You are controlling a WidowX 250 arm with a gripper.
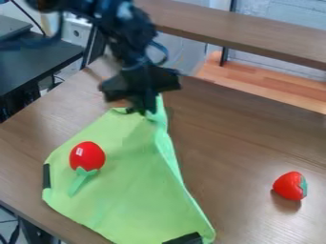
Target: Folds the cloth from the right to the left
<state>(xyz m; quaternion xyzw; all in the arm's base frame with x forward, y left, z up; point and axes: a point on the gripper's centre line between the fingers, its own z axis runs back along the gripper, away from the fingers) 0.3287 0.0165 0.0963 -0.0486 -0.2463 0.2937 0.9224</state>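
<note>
Black two-finger gripper (142, 107) pinched shut on lime-green fabric cloth (130, 190), far corner, right edge raised. Cloth's near brown wooden table's (248, 143) left and near edges. Fold target lies left of fingers.

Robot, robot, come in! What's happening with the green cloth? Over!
End effector at far end of cloth. Mostly flat, one edge turned up. Red toy on it, possibly in the way.
</note>
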